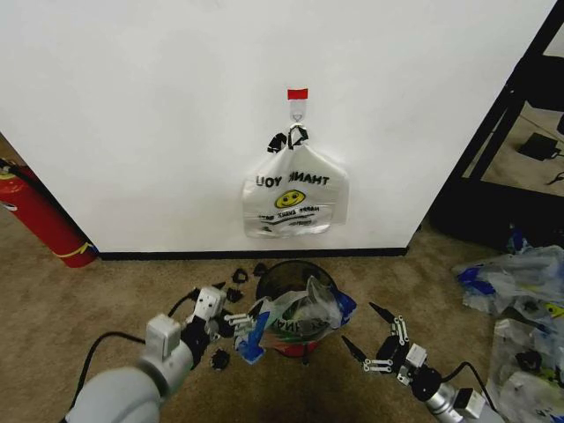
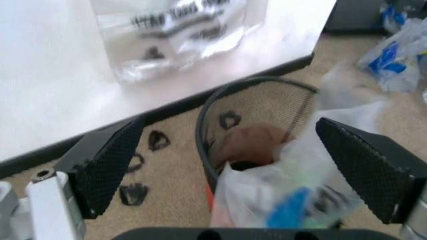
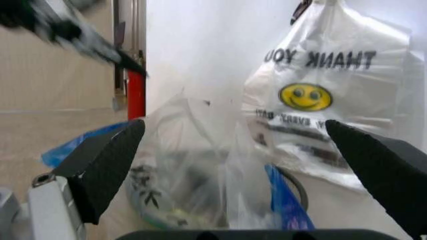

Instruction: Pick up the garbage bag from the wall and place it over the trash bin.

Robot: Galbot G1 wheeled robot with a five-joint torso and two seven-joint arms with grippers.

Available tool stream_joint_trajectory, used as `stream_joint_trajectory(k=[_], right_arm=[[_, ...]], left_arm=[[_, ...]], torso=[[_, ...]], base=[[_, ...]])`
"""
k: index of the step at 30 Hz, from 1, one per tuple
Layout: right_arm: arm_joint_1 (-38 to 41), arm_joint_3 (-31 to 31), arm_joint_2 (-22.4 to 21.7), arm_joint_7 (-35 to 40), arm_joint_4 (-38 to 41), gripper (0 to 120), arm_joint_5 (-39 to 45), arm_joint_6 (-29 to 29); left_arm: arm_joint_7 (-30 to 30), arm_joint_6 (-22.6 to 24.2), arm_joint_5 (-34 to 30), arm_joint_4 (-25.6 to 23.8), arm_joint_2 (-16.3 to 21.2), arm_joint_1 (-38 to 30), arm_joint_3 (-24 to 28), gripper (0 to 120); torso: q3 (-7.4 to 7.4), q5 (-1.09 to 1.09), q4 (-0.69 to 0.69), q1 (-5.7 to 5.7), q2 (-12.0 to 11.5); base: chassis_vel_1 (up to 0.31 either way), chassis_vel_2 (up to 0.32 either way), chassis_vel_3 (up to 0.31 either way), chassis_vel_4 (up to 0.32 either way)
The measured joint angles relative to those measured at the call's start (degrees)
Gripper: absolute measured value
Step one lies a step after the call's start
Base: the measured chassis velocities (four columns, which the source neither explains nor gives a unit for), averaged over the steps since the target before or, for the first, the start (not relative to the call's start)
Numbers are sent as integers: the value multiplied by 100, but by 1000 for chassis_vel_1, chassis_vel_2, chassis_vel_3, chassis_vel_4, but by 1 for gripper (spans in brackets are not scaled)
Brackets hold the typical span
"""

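Garbage bag (image 1: pixel 295 319) draped over front rim of trash bin (image 1: pixel 284 278), on carpet just below wall (image 1: pixel 176 115). My left tool (image 1: pixel 240 322) at bag's left edge, jaws spread wide, gripping nothing (bag's edge lies between them in left wrist view). My right tool (image 1: pixel 369 332) right of bin, apart from bag, fingers wide open, empty. THANK YOU bag (image 1: pixel 294 196) hangs on wall hook (image 1: pixel 298 110).

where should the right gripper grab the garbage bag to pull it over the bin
Probably the loose blue-patched edge of the garbage bag on the right gripper's side, coming in from the right. That edge stands bunched above the trash bin's rim, which is bare toward the wall.
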Motion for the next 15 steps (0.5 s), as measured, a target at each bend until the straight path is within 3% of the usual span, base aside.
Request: stream_joint_trajectory(k=[2, 5, 6, 8, 10, 11, 15], right_arm=[[-5, -6, 10, 18, 32, 100, -7, -18], [-14, 14, 17, -72, 132, 100, -27, -20], [-14, 14, 17, -72, 132, 100, -27, -20], [28, 184, 5, -418, 164, 100, -36, 68], [59, 304, 9, -582, 227, 100, -43, 87], [59, 304, 9, -582, 227, 100, -43, 87], [-18, 488, 31, -728, 470, 100, -83, 49]], left_arm=[[-2, 40, -124, 138, 3, -197, 86, 100], [-176, 420, -860, 900, 59, -1523, 1017, 100], [-176, 420, -860, 900, 59, -1523, 1017, 100], [-443, 594, -1197, 1434, 49, -2538, 1762, 100], [-667, 741, -1423, 1808, -39, -3198, 2286, 100], [-667, 741, -1423, 1808, -39, -3198, 2286, 100], [-1103, 1060, -1653, 2480, -300, -4277, 3365, 100]], torso=[[0, -1, 0, 0, 0], [0, 1, 2, 0, 0], [0, 1, 2, 0, 0], [0, 3, -5, 0, 0], [1, 2, 1, 1, 0], [1, 2, 1, 1, 0], [0, 3, 0, 1, 0]], base=[[0, 0, 0, 0], [0, 0, 0, 0], [0, 0, 0, 0], [0, 0, 0, 0], [0, 0, 0, 0], [0, 0, 0, 0], [0, 0, 0, 0]])
